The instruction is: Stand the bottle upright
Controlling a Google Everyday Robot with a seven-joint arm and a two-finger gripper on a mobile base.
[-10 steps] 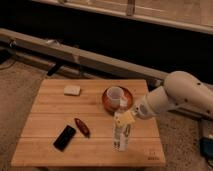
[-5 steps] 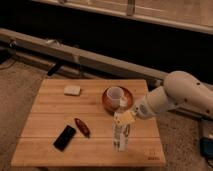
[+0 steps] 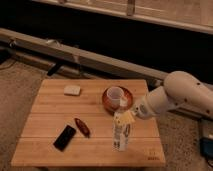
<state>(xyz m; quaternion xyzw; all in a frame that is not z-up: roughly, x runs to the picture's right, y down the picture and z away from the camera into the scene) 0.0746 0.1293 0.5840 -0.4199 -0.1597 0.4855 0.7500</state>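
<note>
My gripper is in the air over the front right of the wooden table, reaching in from the right on the white arm.
A white cup sits on a reddish-brown plate just behind my gripper. A black phone and a small dark red object lie at the front left. A small pale block lies at the back left.
</note>
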